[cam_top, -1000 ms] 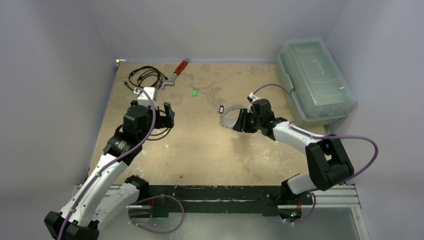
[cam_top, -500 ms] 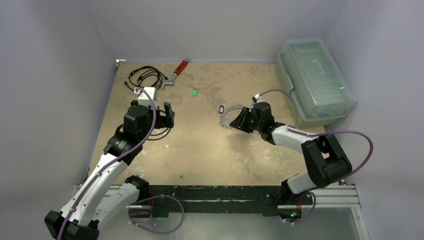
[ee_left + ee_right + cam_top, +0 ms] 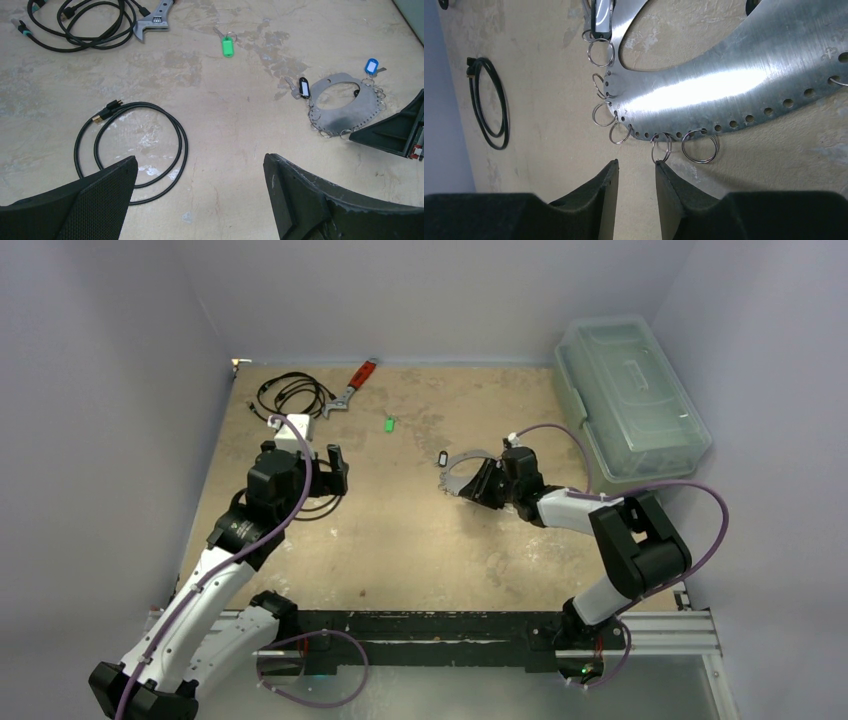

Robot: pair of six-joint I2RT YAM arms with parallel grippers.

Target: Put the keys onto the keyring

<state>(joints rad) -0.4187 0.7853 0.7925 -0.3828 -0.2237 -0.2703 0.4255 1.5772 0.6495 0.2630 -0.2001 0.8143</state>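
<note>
R gripper (image 3: 634, 165) sat low at keyring (image 3: 724, 75), right of table (image 3: 400, 530) centre; fingers close, slim gap, pinching nothing, prob. lined up on a split ring (image 3: 653, 149) at plate's rim. Dark-tag key (image 3: 303, 87) & blue key (image 3: 371, 66) lay at keyring's rim, hooked or not unclear; green key (image 3: 228, 46) apart, nr far edge. L gripper (image 3: 200, 159) spread wide over cable coil (image 3: 182, 147), likely kept clear

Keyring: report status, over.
Left gripper wide open, empty. Right gripper slightly open, empty, just short of keyring edge. Green key loose, well apart from keyring. Nothing between right gripper and keyring.
</note>
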